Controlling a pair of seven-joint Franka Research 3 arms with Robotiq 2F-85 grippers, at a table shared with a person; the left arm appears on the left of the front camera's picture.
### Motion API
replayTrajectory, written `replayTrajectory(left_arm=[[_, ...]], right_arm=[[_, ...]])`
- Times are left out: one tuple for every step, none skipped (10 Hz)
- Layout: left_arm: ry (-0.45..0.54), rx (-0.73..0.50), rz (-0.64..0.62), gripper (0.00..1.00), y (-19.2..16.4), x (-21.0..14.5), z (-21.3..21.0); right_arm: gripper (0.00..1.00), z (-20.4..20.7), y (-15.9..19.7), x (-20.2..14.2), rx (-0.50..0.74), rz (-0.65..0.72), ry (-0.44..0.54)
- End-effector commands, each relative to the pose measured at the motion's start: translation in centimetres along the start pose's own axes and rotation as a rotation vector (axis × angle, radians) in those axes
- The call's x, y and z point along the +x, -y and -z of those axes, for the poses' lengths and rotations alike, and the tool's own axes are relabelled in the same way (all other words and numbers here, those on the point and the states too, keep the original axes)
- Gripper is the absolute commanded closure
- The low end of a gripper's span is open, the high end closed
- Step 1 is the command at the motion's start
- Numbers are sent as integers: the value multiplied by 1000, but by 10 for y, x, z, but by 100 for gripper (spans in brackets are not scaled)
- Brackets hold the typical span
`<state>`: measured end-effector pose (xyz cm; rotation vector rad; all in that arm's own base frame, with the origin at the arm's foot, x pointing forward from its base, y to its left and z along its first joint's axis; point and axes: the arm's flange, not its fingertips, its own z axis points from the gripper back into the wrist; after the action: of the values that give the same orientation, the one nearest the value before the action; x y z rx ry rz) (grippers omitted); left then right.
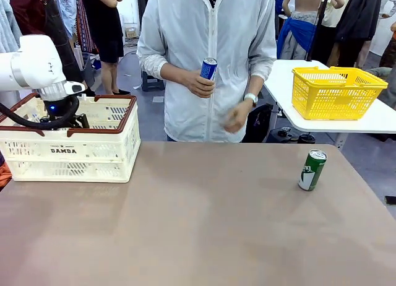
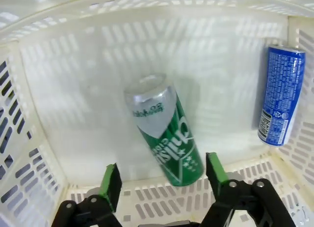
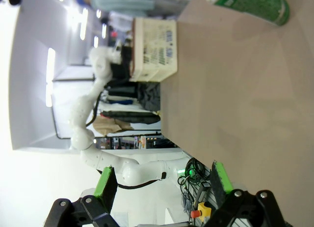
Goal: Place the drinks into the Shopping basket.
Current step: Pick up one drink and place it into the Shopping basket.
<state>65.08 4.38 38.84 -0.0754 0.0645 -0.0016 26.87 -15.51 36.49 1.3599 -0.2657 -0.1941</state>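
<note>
While left fingers (image 2: 112,183) gape empty over green slim aluminium can (image 2: 166,131) lying in cream slotted plastic basket (image 1: 68,165), right fingers (image 3: 220,178) open, empty. Other green can (image 1: 312,169) upright near right edge of surface (image 1: 198,236): light, thin-walled, slippery; take mid-body.

Right tool (image 3: 163,180) is spread wide open over the bench (image 3: 235,104). Green can (image 3: 250,3) sits way off near the frame's edge, and the basket (image 3: 154,50) is at the far side with the left arm (image 3: 132,169) reaching into it.
</note>
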Motion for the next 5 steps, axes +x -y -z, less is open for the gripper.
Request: replayTrajectory(left_arm=[[-3, -29, 1, 0, -3, -2, -8], [-2, -67, 31, 0, -4, -12, -22], [16, -109, 18, 0, -6, -29, -45], [15, -230, 100, 0, -6, -55, -74], [82, -258, 96, 0, -7, -84, -103]], right_arm=[[0, -3, -5, -1, -6, 18, -15], [0, -3, -5, -1, -6, 18, -15], [0, -3, -5, -1, -6, 18, -15], [0, -3, -5, -1, -6, 18, -15], [0, -3, -5, -1, -6, 18, -15]])
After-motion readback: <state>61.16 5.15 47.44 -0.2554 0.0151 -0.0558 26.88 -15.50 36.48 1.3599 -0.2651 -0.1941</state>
